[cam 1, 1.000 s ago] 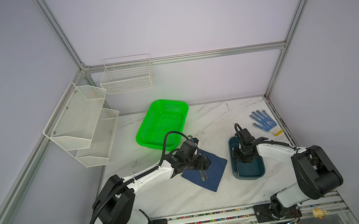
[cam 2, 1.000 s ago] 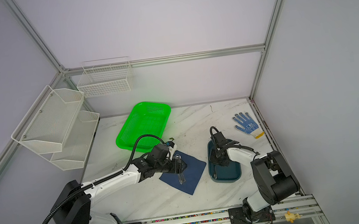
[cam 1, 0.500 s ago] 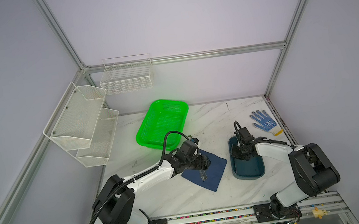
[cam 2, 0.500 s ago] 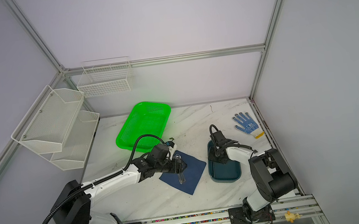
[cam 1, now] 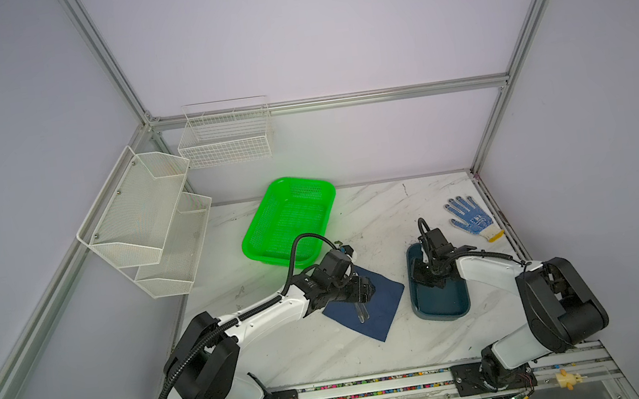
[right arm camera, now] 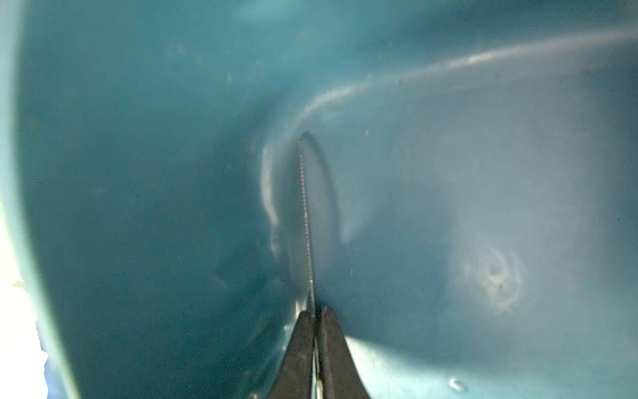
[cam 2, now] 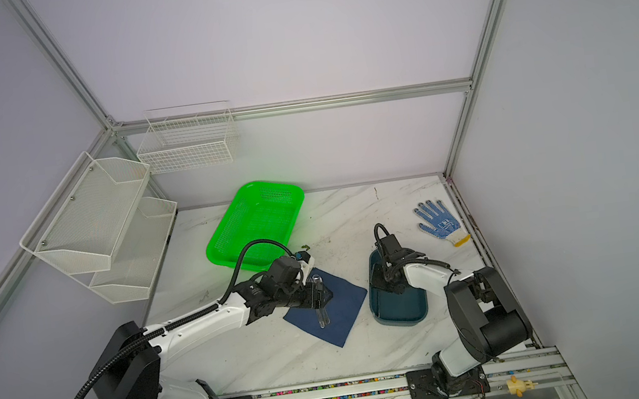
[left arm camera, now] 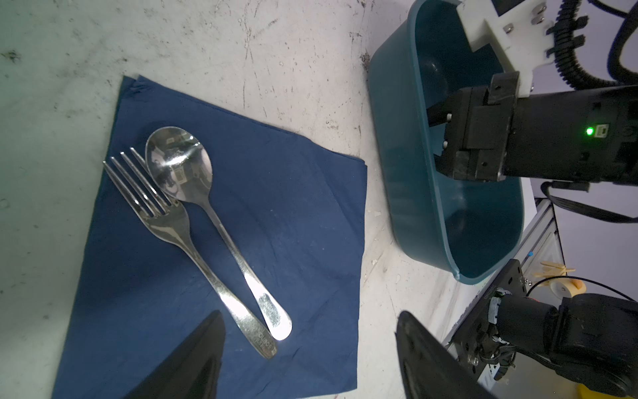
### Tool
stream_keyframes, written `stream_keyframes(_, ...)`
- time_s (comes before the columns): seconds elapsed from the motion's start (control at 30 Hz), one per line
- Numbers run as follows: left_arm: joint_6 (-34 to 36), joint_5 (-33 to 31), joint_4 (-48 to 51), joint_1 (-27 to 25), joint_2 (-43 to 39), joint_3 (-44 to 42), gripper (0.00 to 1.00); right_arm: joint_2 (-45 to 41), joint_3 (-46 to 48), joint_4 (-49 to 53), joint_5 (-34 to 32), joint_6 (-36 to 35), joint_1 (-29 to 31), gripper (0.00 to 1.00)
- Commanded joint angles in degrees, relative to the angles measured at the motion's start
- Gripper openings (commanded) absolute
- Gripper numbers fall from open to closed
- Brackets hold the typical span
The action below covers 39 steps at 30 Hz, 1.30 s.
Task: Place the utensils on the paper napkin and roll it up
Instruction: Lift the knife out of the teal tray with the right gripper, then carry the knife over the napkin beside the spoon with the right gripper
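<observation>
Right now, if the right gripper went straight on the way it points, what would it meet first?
The tray floor; the knife in the right gripper would likely touch it first, though depth is unclear.

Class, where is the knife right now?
In the right wrist view, the knife is inside the teal tray, seen edge-on and pinched by the right gripper.

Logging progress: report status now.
Left tool open over napkin. Right tool shut on knife in tray. Fork, spoon on napkin. Nothing between tray and napkin.
</observation>
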<state>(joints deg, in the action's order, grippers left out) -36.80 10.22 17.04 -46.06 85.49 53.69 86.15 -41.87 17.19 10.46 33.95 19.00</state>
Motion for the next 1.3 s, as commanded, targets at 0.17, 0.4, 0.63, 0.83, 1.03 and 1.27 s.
stream_keyframes(0.17,1.0,0.4,-1.1,0.0,-2.3,4.4,0.77,2.1,2.5,4.4,2.2,-0.6,0.4,0.11)
stream_keyframes(0.4,1.0,0.2,-1.3,0.1,-2.6,4.1,0.77,1.3,2.5,6.3,0.1,-0.6,1.1,0.08)
stream_keyframes(0.63,1.0,-0.3,-0.9,0.0,-3.2,4.0,0.77,-5.3,0.5,7.2,-3.8,0.5,1.0,0.00)
stream_keyframes(0.83,1.3,-1.5,-1.0,0.0,-3.9,2.8,0.77,-16.6,-3.8,9.9,-8.2,-1.1,0.4,0.00)
stream_keyframes(1.03,1.2,-2.7,-1.9,0.3,-7.2,1.4,0.77,-21.0,-8.7,8.7,4.3,-6.4,0.4,0.00)
stream_keyframes(1.27,0.6,-4.4,-2.4,0.7,-9.2,-0.5,0.77,-14.9,-9.6,1.6,19.7,-10.0,2.8,0.00)
